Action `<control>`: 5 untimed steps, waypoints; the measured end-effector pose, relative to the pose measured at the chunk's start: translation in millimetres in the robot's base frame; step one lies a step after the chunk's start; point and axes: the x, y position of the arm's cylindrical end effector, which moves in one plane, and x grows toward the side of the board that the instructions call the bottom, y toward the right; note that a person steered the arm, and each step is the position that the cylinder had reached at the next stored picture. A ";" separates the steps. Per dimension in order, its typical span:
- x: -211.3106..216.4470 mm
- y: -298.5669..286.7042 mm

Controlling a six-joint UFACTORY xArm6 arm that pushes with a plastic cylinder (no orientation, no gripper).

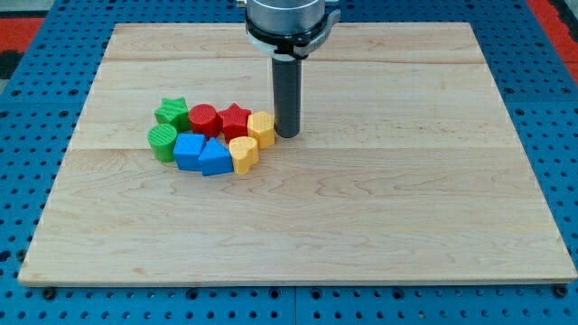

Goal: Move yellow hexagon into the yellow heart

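No readable text, label or number anywhere — blocks and board unmarked

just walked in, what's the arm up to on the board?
It is pushing blocks with a rod. My tip sits just to the view's right of the yellow hexagon, touching or nearly so. The yellow heart lies right below-left of the hexagon, apparently already in contact. Both are at the right end of a tight cluster with red, green and blue blocks on the wooden board.
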 end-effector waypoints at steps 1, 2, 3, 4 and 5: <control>-1.7 -6.6; -8.3 -3.8; -37.2 -0.9; -68.0 -0.9; -72.9 26.7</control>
